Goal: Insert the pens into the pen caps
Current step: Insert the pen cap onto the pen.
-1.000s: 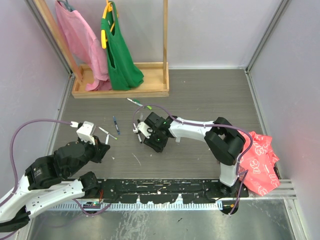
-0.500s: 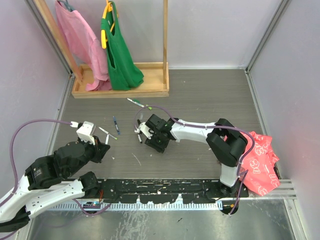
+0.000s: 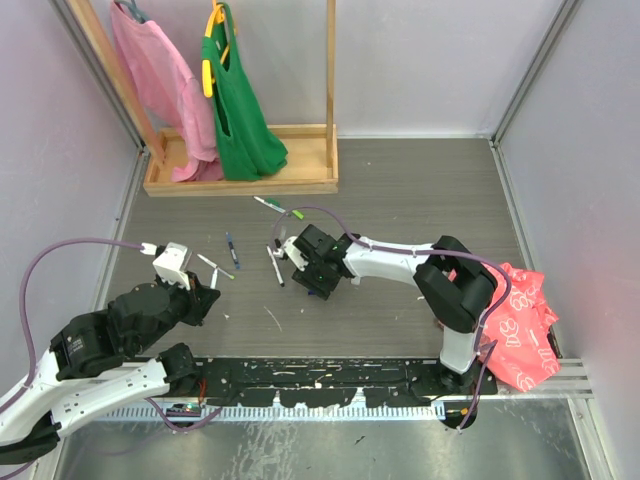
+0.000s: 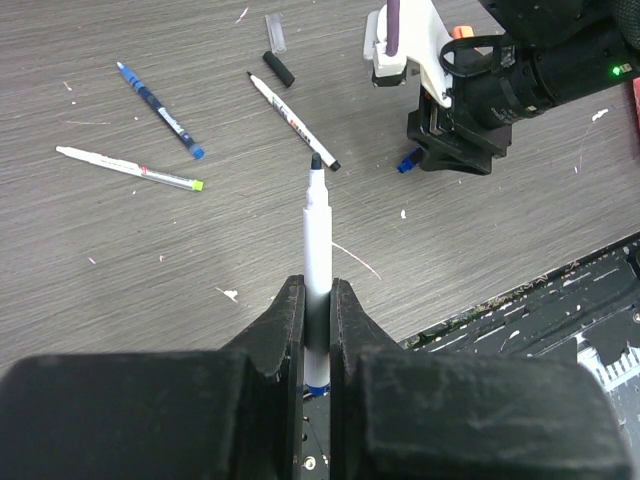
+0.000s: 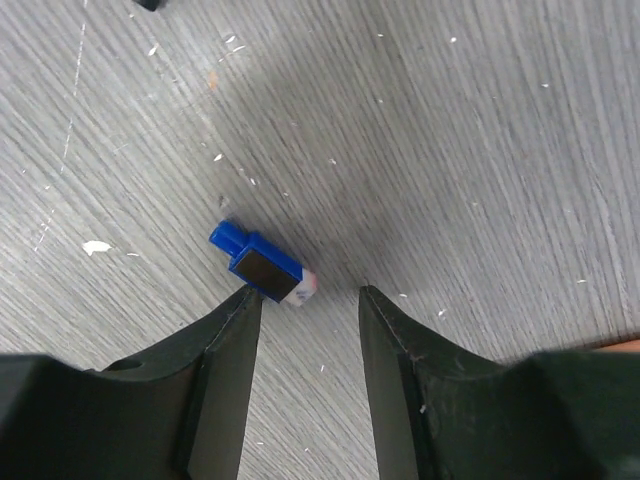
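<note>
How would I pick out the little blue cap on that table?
Find the wooden clothes rack at the back of the grey table, then come forward to the white right arm reaching across the middle. The blue cap lies on the table just ahead of one finger of its open gripper. Unlike the long thin pens nearby, it is short, stubby and bright blue.

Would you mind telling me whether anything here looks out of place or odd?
Nothing is broken or spilled. The blue cap lies on its side, off-centre ahead of the right pincer, by one finger. White scraps fleck the table, and a crumpled red bag sits at its right edge.
</note>
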You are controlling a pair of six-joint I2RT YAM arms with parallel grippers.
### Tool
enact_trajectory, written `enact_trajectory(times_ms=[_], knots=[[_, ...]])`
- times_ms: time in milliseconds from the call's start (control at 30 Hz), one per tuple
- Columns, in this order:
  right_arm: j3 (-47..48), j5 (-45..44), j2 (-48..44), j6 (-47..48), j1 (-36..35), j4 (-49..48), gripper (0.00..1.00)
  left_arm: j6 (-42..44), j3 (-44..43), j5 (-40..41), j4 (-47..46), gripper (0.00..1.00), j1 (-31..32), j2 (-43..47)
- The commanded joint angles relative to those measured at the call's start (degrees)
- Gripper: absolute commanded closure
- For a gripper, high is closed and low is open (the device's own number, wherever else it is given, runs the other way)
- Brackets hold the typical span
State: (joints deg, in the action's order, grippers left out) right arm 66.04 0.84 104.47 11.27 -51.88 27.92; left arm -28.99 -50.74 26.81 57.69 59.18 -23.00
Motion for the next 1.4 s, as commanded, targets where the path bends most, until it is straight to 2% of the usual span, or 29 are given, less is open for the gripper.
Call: enact_trajectory(times_ms=[0,733,967,1133,1367], knots=[[1.46,-3.57,0.17,-0.98,0.61,-1.30,0.51,0.87,-0.08,1.21,-1.73,1.00,-0.07,0.60],[7.44,-5.18,3.47,-2.62,1.93,-2.70,0.48,0.76,-0.13,1.73,-1.58,1.00,-0.07,1.08],[8.09,-6.22,0.39,-5.61,2.05,-2.57,0.48,0.78,-0.09,1.68,-1.61,1.00,-0.07,1.04],[9.62,-7.17,-1.69,-13.73,1.85,-1.51,0.49,0.78,-0.10,1.60,-1.59,1.00,-0.10,1.08],[9.28,-11.43,-2.12,-33.91,-0.45,-0.44,0.49,0.74,-0.07,1.59,-1.61,1.00,-0.11,1.03]])
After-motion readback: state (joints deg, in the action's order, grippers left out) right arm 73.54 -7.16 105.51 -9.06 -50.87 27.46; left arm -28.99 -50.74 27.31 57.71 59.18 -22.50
